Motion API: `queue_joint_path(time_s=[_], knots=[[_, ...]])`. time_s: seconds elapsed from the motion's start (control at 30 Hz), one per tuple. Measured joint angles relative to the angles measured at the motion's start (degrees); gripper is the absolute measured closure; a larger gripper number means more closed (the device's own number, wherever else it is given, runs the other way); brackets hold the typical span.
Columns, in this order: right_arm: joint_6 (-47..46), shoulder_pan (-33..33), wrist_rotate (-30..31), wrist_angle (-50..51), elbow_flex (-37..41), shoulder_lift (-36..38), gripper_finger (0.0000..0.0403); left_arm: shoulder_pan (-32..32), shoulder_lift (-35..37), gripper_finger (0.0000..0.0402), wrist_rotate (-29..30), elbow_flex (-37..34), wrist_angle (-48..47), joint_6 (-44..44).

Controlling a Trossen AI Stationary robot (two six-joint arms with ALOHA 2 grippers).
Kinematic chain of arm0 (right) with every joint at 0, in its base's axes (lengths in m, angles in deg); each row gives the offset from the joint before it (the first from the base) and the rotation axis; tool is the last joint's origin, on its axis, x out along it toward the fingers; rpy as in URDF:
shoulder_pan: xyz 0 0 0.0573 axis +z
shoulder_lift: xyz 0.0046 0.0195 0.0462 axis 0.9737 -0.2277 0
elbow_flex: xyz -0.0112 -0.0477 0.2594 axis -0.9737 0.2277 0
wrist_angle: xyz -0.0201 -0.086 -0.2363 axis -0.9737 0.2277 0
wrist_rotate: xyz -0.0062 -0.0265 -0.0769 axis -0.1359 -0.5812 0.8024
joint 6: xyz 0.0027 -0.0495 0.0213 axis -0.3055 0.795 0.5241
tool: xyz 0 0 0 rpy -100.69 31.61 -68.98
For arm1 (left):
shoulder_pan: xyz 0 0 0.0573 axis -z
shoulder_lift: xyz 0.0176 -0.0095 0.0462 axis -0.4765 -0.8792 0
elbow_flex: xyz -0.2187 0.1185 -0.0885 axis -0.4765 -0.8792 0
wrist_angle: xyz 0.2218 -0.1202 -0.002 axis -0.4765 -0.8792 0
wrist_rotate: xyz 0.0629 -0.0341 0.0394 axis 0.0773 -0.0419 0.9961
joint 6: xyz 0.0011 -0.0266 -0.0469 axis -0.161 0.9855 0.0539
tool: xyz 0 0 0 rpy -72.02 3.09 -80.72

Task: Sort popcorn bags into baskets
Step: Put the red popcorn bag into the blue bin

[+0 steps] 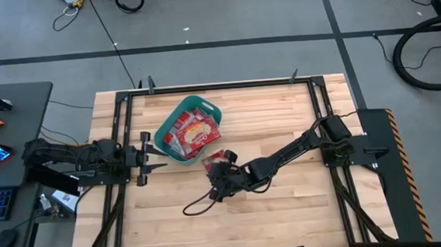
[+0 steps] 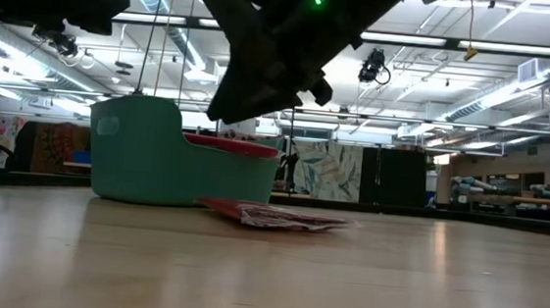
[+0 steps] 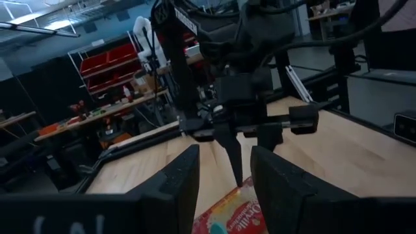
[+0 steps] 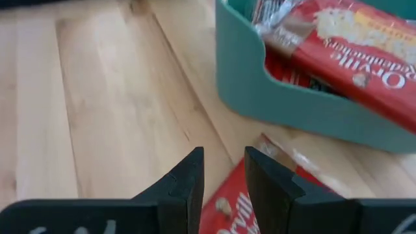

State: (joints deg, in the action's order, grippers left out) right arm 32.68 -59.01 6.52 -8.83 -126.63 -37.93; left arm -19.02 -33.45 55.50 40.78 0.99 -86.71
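**Over the loose packet beside the tub**

At the table's left edge the left gripper (image 1: pixel 146 152) waits just beside the teal basket (image 1: pixel 163 128), its fingers spread apart and holding nothing; its wrist view looks between them toward the other arm and catches a corner of a red packet below. The basket sits near the table's far middle, a rounded tub with a flared rim, filled with red popcorn bags (image 1: pixel 192 132) printed in white and yellow, lying flat and overlapping. The right wrist view shows the lettering on the top bag (image 4: pixel 364 49), which the overhead view cannot resolve.

Just to the right of the tub, one more popcorn bag (image 1: pixel 219 156) lies flat on the wood. The low view shows it (image 2: pixel 275 215) resting on the table, close against the basket's base. The right gripper (image 1: pixel 216 174) hangs above this packet; in its wrist view the fingers (image 4: pixel 183 188) stand slightly parted with a narrow gap, gripping nothing, the packet's red print (image 4: pixel 231 208) visible under them. The low view shows clear air between the gripper (image 2: pixel 262 69) and the bag.
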Motion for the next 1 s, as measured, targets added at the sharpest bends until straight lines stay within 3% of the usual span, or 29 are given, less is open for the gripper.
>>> queue_joint_path(time_s=[0.73,1.0], knots=[[-16.5,-0.4,-0.7,10.3,8.1,0.0,0.0288,0.0,0.0,0.026,0.0,0.0,0.3,1.2],[-24.7,-0.8,-0.4,21.8,8.7,0.2,0.0288,0.0,0.0,0.026,-0.1,0.0,0.3,1.2]])
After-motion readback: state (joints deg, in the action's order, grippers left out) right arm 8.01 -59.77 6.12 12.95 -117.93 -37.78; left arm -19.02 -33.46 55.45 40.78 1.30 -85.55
